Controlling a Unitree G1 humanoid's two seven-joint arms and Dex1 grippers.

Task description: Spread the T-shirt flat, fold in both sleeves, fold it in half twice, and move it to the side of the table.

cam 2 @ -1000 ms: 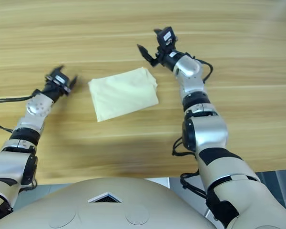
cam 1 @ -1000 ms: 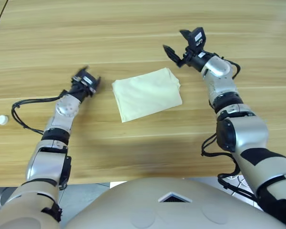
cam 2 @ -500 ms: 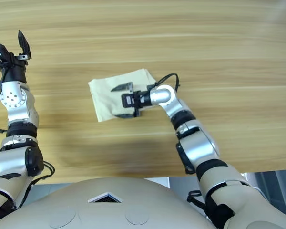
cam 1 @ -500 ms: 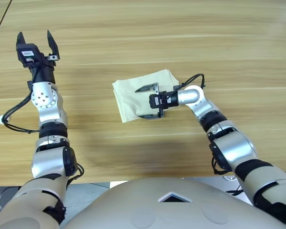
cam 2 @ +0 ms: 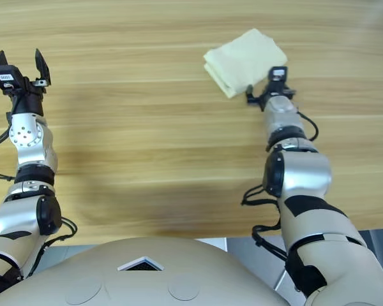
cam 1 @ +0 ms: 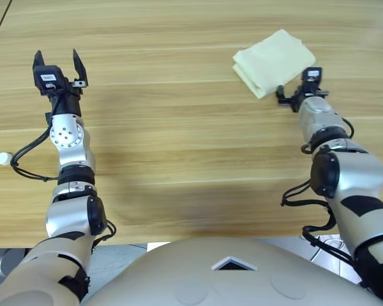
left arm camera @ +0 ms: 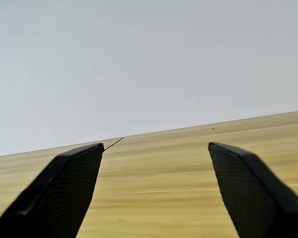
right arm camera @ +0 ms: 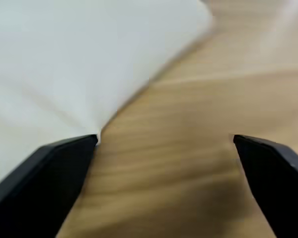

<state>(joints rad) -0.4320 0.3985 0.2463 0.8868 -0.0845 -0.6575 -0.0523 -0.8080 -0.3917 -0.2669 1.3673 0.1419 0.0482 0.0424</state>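
Folded T-shirt (cam 1: 271,60) lay at the table's (cam 1: 179,127) far right side. My right gripper (right arm camera: 163,140) sat spread at its near corner, one finger possibly touching cloth; my left gripper (cam 1: 56,57) stood well apart, fingers released.

One T-shirt (cam 1: 271,58), one table (cam 1: 179,127), one white object (cam 1: 2,159)

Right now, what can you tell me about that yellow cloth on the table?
The T-shirt is pale yellow soft fabric, folded into a compact, layered rectangle. It lies flat on the wooden table, far on the robot's right. The right gripper, jaws open, sits at its near corner.
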